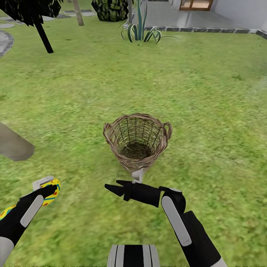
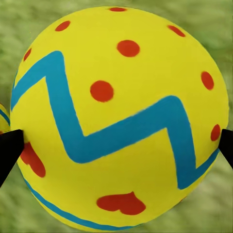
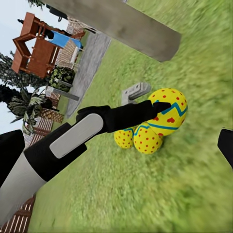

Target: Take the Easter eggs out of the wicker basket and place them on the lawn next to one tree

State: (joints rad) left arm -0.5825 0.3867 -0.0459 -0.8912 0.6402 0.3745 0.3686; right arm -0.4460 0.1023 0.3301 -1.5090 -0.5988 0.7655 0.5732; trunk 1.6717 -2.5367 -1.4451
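The brown wicker basket stands on the lawn in front of me, with no egg inside. At the lower left, my left gripper is shut on a yellow Easter egg with red dots and a blue zigzag band. In the right wrist view that egg hangs just above two other eggs lying together on the grass. The pale grey-beige tree trunk leans close by them. My right gripper is open and empty, just in front of the basket.
At the far left rises a thin dark-trunked tree. A spiky green plant and a dark bush line the lawn's far edge, with a grey paved patio behind. A wooden structure stands far off.
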